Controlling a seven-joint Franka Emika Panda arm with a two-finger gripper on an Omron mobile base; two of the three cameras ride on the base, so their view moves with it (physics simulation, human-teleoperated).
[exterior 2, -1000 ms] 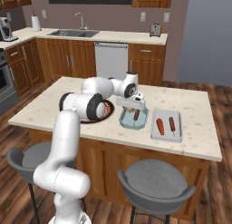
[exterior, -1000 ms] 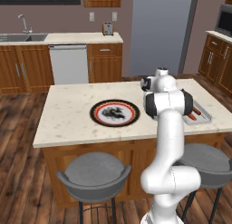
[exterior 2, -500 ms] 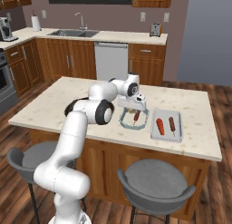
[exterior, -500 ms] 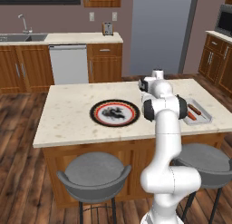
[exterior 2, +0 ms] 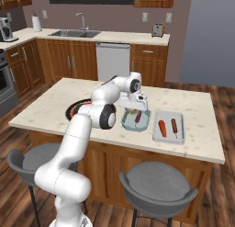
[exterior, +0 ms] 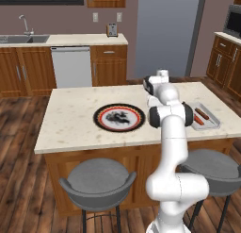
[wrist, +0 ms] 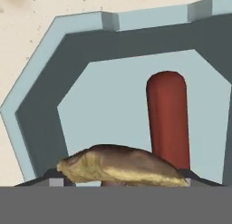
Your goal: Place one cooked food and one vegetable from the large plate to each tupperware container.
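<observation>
On the desk (exterior: 70, 128), toward its left-middle in the left base view, the large plate (exterior: 119, 118) is lying flat, its white centre showing only dark markings. The white arm is rising from the near edge of the desk, folding at a dark elbow joint and reaching forward, so that the wrist is bending down over the nearer tupperware container (exterior 2: 136, 121), which is sitting just right of the plate in the right base view. The claw (exterior 2: 134, 105) is pointing downward over that tub, hanging close above its floor. In the hand view a brownish, mushroom-like vegetable (wrist: 122, 166) is lying crosswise right at the claw tips; it is sitting between them, but whether the tips are pressing on it or standing apart from it cannot be told, since the tips themselves are hidden behind it. Just beyond the vegetable, a red sausage (wrist: 167, 119) is lying lengthwise on the tub's pale floor, one end seeming to pass under the vegetable. Further right, near the desk's right edge, the second tupperware container (exterior 2: 169, 126) is resting flat with two reddish pieces of food (exterior 2: 168, 127) lying side by side inside it, apart from each other. The two tubs are sitting just beside one another without touching.
</observation>
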